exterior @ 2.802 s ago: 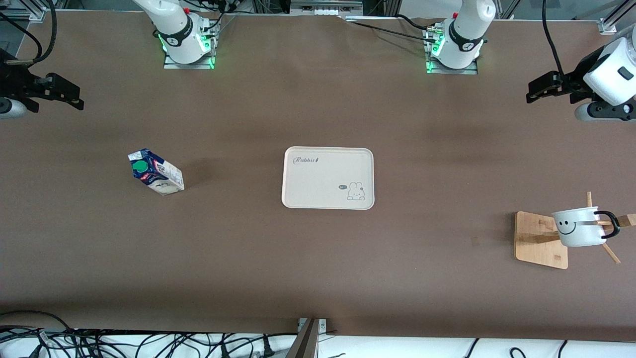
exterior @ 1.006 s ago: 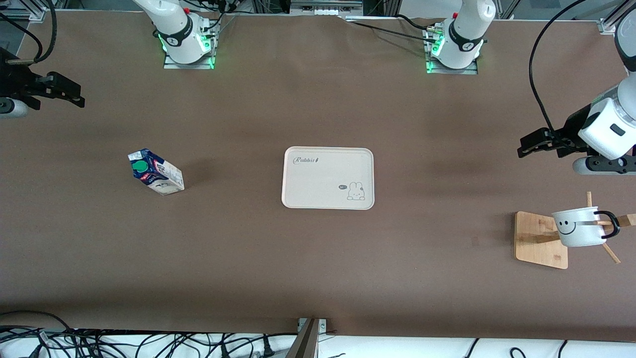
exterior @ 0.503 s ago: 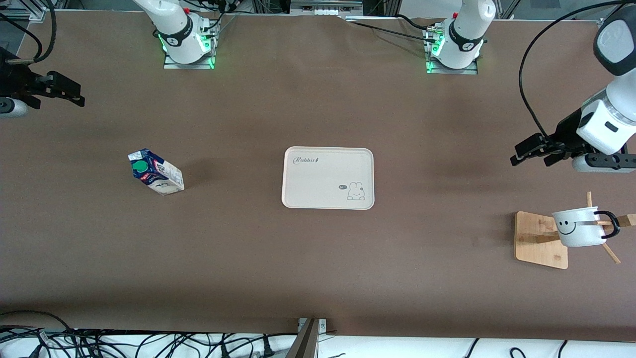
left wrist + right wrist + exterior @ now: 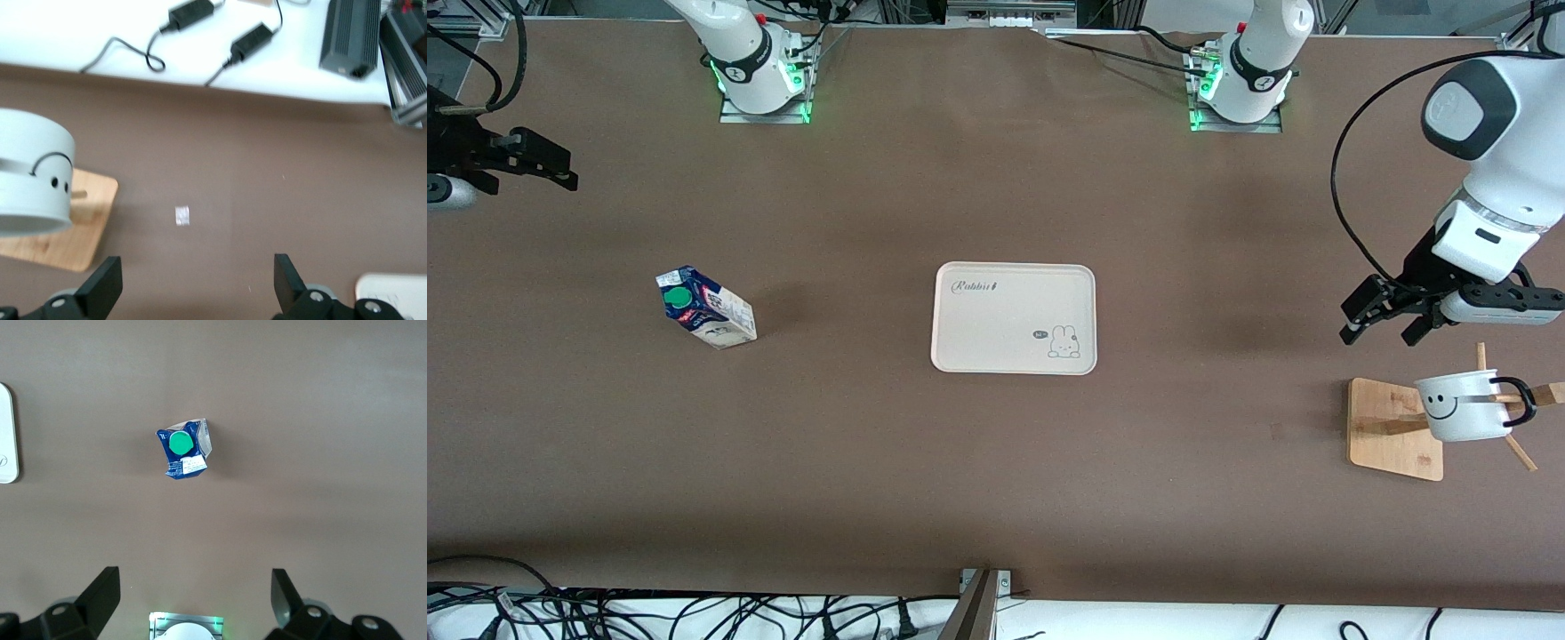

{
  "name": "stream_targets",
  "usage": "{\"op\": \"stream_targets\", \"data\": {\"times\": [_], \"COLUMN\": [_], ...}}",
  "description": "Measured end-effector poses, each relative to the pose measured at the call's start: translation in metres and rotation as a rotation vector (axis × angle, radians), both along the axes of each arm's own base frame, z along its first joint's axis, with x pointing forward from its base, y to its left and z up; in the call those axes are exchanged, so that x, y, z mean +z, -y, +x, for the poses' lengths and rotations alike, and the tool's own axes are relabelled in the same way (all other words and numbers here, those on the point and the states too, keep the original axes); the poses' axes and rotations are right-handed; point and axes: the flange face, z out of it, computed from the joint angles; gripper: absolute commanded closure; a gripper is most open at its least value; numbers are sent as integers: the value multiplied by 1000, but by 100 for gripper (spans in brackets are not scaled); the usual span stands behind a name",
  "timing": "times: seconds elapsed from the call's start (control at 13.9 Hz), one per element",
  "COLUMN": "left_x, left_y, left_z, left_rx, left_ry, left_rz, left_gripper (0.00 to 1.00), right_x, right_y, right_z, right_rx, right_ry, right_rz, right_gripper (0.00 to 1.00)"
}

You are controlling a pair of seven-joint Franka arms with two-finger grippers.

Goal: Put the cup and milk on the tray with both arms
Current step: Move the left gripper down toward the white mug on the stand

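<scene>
Cream rectangular tray (image 4: 1014, 318) lettered "Rabbit". Open left gripper (image 4: 1384, 327) hovers well above and short of smiley white mug (image 4: 1458, 407); open right gripper (image 4: 543, 171) waits well apart from blue milk carton (image 4: 704, 308).

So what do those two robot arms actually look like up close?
Both arms are glossy white jointed tubes with dark grey bands; the left arm carries a looping black cable. Their bases glow green. Each ends in a black tool with two blunt fingers: the left tool and the right tool.
</scene>
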Motion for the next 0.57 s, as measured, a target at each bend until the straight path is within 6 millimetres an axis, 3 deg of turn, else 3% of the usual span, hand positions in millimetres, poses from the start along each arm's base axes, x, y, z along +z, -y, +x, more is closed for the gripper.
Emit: {"op": "stream_targets", "data": {"times": [0.22, 0.57], "left_x": [-30, -36], "left_y": [6, -3], "left_z": [-14, -29], "left_rx": [16, 52], "left_ry": [93, 205], "left_rz": [26, 50], "left_gripper": [0, 0], "right_x": [0, 0], "right_y": [0, 1], "right_z": [0, 0], "right_rx": [-1, -2], "right_ry": [0, -1], "right_rz": [0, 0], "right_gripper": [0, 0]}}
